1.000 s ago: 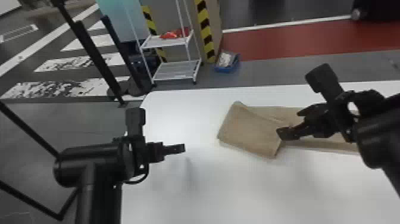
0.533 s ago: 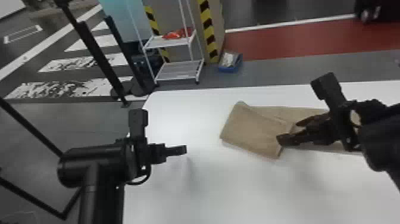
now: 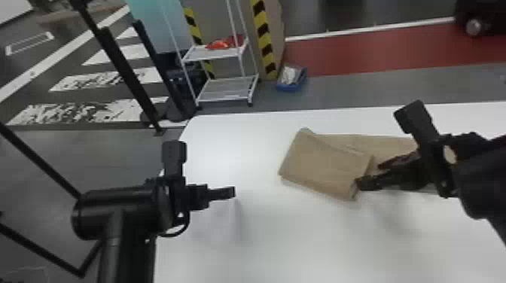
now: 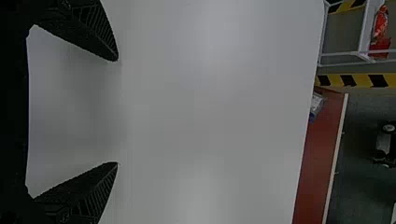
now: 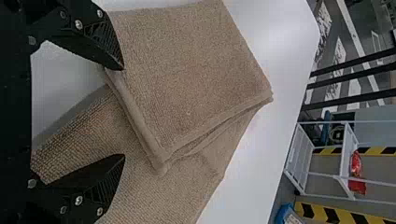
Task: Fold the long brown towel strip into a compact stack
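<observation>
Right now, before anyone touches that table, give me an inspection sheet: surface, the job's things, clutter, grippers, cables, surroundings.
Surface: white table, no spill seen.
Job's things: brown towel, its left end folded over and lying askew on the flat part, which runs on to the right; not yet a compact stack.
Clutter: off the table, a red item on a white rack and a blue bin on the floor.
Left gripper: open, over bare table.
Right gripper: open, at the towel's folded edge; contact unclear.
Cables: short black loop at the left wrist.
Surroundings: yellow-black striping and red floor band beyond the table.
</observation>
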`<state>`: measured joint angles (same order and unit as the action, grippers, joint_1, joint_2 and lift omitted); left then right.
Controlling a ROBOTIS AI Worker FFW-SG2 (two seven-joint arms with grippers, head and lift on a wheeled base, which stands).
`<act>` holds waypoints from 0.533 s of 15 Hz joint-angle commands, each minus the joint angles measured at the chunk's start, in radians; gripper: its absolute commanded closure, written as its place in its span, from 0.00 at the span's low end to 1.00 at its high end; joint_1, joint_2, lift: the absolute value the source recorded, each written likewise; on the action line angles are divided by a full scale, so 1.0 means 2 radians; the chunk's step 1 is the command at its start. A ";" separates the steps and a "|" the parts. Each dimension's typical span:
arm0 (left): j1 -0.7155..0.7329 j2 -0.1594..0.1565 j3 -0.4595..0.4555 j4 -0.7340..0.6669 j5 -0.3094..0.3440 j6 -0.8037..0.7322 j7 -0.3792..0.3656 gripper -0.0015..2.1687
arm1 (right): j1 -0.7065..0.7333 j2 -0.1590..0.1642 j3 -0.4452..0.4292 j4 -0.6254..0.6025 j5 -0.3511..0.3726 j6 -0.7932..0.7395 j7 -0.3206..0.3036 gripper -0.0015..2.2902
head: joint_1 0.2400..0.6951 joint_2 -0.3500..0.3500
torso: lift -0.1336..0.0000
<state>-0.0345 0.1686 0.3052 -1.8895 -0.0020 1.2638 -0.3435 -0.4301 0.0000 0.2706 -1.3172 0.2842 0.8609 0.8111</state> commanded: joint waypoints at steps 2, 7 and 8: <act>0.003 0.002 0.001 0.000 0.002 -0.002 -0.001 0.04 | 0.000 0.000 0.005 0.004 -0.002 -0.004 -0.002 0.12 | 1.00 1.00 | 0.08; 0.005 0.004 0.001 -0.002 0.003 -0.002 -0.002 0.04 | 0.000 0.000 0.013 0.002 -0.007 -0.006 -0.011 0.12 | 1.00 1.00 | 0.08; 0.007 0.004 0.002 -0.003 0.003 -0.002 -0.002 0.04 | -0.001 0.000 0.014 0.003 -0.007 -0.006 -0.011 0.12 | 1.00 1.00 | 0.08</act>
<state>-0.0241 0.1764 0.3069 -1.8934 0.0044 1.2601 -0.3481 -0.4319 0.0000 0.2945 -1.3139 0.2702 0.8499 0.7902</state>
